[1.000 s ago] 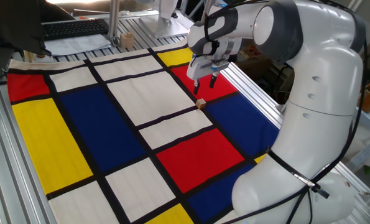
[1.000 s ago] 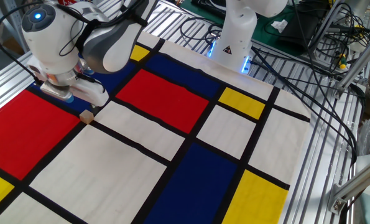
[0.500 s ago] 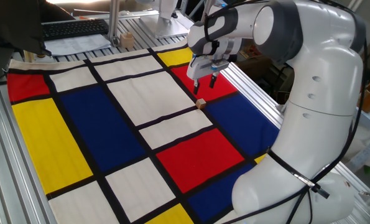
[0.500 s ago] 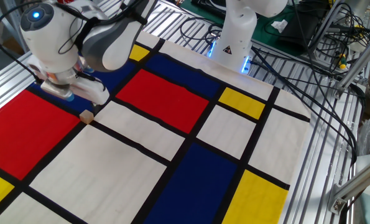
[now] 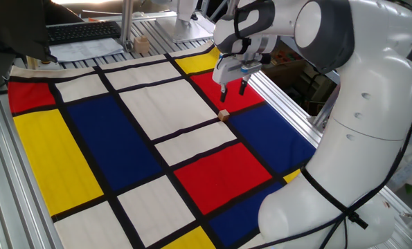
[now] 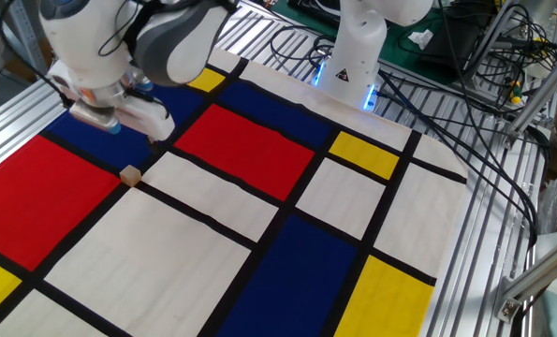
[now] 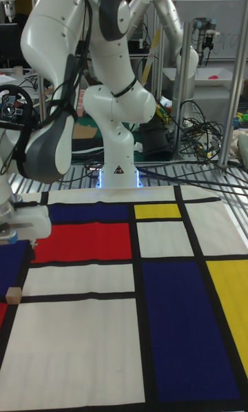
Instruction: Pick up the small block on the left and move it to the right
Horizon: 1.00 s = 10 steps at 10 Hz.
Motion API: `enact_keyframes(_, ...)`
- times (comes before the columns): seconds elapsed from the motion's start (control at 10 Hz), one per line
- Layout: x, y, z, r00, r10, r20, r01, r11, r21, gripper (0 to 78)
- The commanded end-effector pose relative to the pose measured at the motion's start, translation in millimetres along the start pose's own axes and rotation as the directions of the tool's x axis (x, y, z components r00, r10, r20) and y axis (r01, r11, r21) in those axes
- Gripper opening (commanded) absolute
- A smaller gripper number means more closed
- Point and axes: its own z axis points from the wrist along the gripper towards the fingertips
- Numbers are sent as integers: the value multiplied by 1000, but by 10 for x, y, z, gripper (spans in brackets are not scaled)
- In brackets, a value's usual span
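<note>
The small block (image 5: 224, 115) is a tiny light-tan wooden cube. It lies on a black line of the patterned cloth, between the red field and the blue field. It also shows as the small block (image 6: 129, 174) and the small block (image 7: 13, 295) at the cloth's left edge. My gripper (image 5: 233, 89) hangs above the red field, up and a little behind the block, not touching it. Its two dark fingers (image 5: 224, 93) point down, stand apart and hold nothing. In the other fixed view the white hand (image 6: 119, 110) hides the fingertips.
A bigger pale wooden piece (image 5: 142, 45) stands beyond the cloth's far edge, next to a keyboard (image 5: 81, 31). Aluminium rails (image 5: 282, 97) border the cloth. The arm's base (image 6: 353, 56) and loose cables (image 6: 465, 84) sit at the far side.
The gripper has risen and drawn slightly away from the block, now open. The block has stayed where it was.
</note>
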Motion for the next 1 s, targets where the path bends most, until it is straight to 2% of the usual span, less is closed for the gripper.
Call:
enact_keyframes(0.1,-32,101,265,1000,7,27,-8,1000,27,775)
enact_keyframes(0.5,-100,101,511,999,-8,49,6,1000,28,775)
enact_keyframes(0.7,-98,25,732,997,-21,71,19,999,27,775)
enact_keyframes(1.0,-123,-39,758,997,-24,70,22,999,27,775)
